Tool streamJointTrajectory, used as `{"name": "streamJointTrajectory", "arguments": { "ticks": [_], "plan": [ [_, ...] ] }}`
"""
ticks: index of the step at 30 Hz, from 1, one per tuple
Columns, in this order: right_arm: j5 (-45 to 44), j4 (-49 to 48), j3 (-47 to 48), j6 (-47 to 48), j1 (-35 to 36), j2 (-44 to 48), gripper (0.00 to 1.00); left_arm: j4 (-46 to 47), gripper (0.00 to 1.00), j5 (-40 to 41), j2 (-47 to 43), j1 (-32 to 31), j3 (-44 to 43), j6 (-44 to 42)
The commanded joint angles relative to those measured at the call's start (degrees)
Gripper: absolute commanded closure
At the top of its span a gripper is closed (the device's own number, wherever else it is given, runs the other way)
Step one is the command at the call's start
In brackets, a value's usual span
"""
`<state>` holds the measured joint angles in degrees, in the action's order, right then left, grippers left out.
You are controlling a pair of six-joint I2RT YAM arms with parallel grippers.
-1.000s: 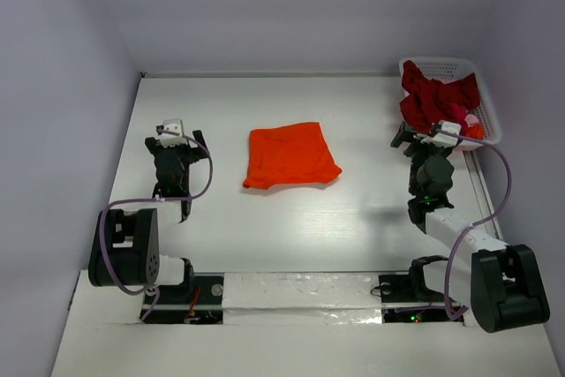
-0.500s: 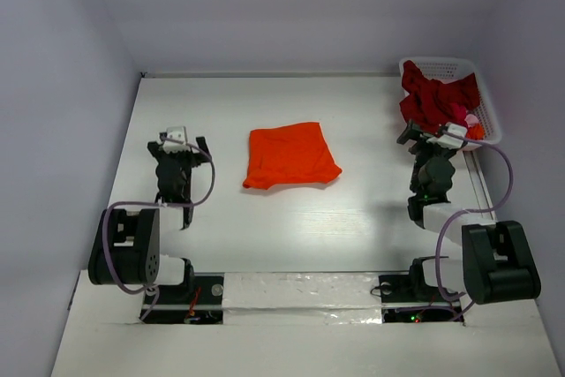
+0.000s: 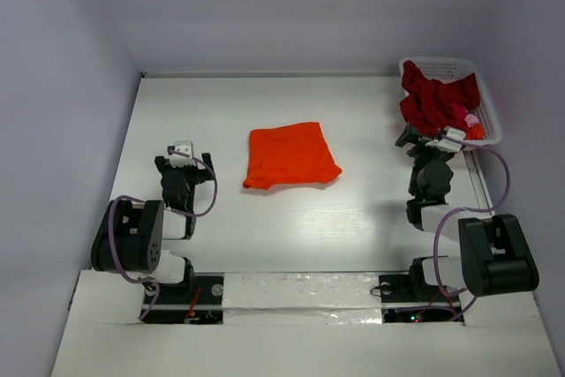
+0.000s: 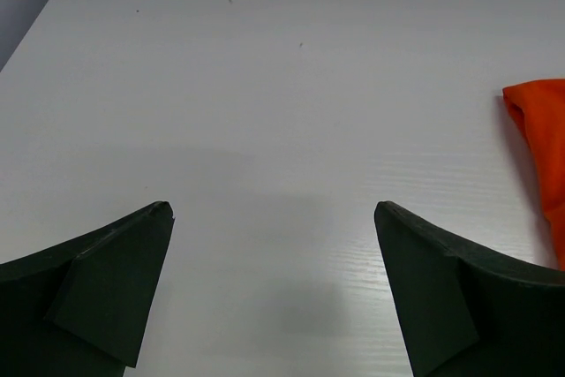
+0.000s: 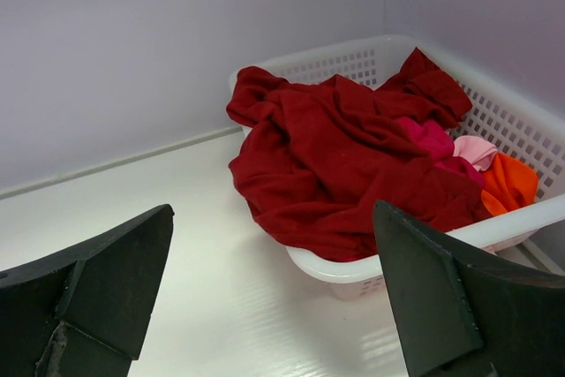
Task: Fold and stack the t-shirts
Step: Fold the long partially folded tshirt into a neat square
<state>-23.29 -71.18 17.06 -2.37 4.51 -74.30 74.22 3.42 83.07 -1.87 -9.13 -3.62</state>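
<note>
In the left wrist view, the left fingers [image 4: 106,293] stand spread wide with nothing between them, only bare table [image 4: 265,86] ahead. The orange t-shirt [image 4: 540,156] shows as an edge far off to the right of the right-hand finger, apart from both.

In the right wrist view, the right fingers [image 5: 106,280] are also spread wide and hold nothing. Straight ahead of them, and a little to the right, sits the basket [image 5: 521,121] against the wall. The dark red t-shirt [image 5: 335,156] is heaped in it and spills over the rim nearest the fingers. A pink t-shirt [image 5: 477,149] and a scrap of orange cloth lie bunched under it, toward the right-hand finger's side. The heap is crumpled, so we cannot name a long axis for it.

From the top view, the orange t-shirt lies folded flat on the table between the two arms. It is ahead and to the right of the left fingers, and its longer side runs roughly left to right. The basket is just beyond the right fingers and well apart from the left ones. We judge the right arm to be the nearer one for the next garment. The overhanging red cloth lies almost directly in line with its open fingers.
</note>
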Motion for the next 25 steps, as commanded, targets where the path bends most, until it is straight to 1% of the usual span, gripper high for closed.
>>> {"name": "streamJointTrajectory", "arguments": {
  "ticks": [1, 3, 4, 5, 7, 25],
  "plan": [
    [-0.4, -5.3, 1.1, -0.2, -0.1, 0.2, 0.00, 14.1, 0.01, 0.1, -0.7, -0.2, -3.1, -0.3],
    [-0.4, -5.5, 1.1, -0.1, -0.1, 0.1, 0.00, 13.1, 0.01, 1.4, -0.9, -1.0, -3.2, -0.3],
    [-0.4, -5.6, 1.0, 0.0, -0.1, 0.2, 0.00, 15.7, 0.01, 2.2, -0.6, -1.6, -2.3, -0.8],
    [-0.4, -5.5, 1.0, 0.0, -0.1, 0.1, 0.00, 16.0, 0.01, 2.6, -0.6, -1.6, -2.3, -0.9],
    [-0.4, -5.5, 1.1, 0.0, -0.1, 0.2, 0.00, 14.1, 0.01, 2.6, -0.6, -1.6, -3.1, -0.6],
    [-0.4, -5.2, 1.3, 0.0, -0.1, 0.1, 0.00, 14.5, 0.01, 2.6, -0.6, -1.6, -3.0, -0.6]
  ]
}}
